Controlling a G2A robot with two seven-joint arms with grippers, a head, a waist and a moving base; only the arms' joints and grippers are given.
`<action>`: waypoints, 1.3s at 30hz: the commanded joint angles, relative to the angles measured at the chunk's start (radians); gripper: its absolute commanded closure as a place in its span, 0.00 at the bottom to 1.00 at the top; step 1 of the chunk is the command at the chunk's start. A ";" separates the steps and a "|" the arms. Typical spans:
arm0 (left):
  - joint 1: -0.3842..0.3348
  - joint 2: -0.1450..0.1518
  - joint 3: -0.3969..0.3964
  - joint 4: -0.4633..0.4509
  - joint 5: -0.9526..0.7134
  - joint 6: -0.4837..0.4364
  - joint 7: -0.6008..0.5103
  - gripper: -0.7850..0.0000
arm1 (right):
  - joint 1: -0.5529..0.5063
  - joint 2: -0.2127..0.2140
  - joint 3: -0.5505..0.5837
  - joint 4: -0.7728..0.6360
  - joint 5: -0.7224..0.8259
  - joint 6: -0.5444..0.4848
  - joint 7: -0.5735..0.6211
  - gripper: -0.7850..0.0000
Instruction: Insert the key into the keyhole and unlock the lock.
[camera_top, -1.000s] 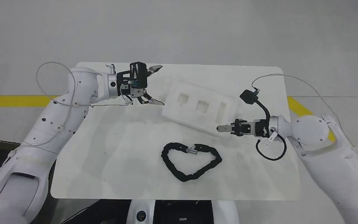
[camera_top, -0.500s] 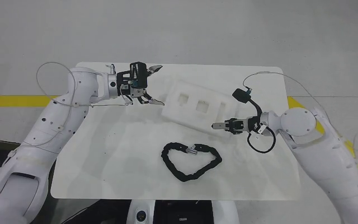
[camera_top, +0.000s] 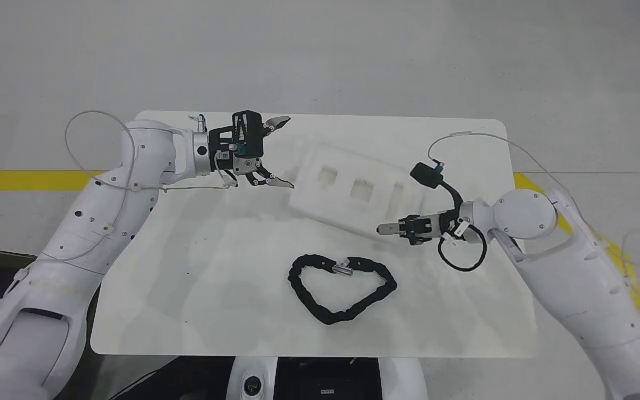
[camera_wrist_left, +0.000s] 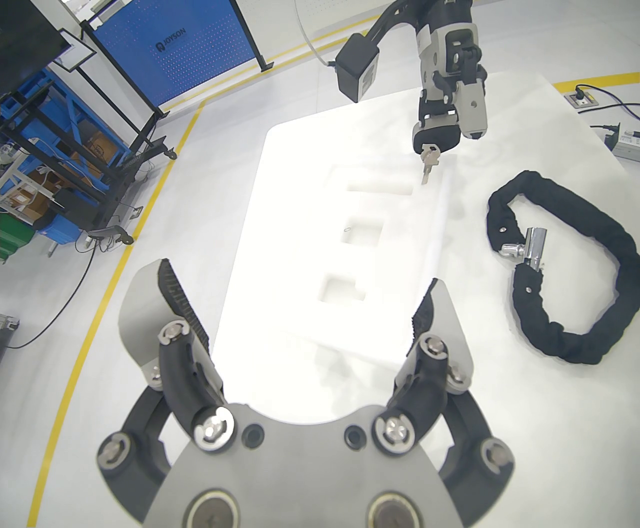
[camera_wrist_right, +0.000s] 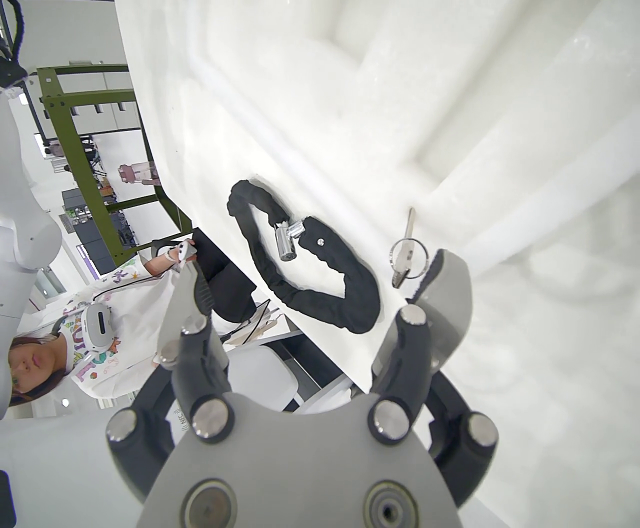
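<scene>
We are seeing the right pincer still open by the key and starting to close. In the top view this pincer is sitting right of centre, just off the lower right corner of the white foam tray. It is also up and to the right of the chain lock.

The lock is lying as a closed black loop on the bench in the lower middle of the frame. Its silver barrel is resting at the top of the loop, apart from the key.

The left pincer is hanging wide open, holding nothing, in the upper left of the frame beside the tray's left end. The tray is lying slanted in the upper middle, showing two square recesses and one long narrow one.
</scene>
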 joint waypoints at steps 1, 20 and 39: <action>0.000 0.000 0.000 0.000 0.000 0.000 0.000 0.00 | 0.003 -0.001 -0.001 0.004 -0.002 -0.002 -0.002 0.35; 0.000 0.000 0.000 0.000 0.000 0.000 0.000 0.00 | 0.023 -0.010 -0.026 0.063 -0.034 0.003 0.006 0.57; 0.000 0.000 0.000 0.000 0.000 0.000 0.000 0.00 | 0.051 -0.009 -0.032 0.049 -0.124 0.061 0.038 1.00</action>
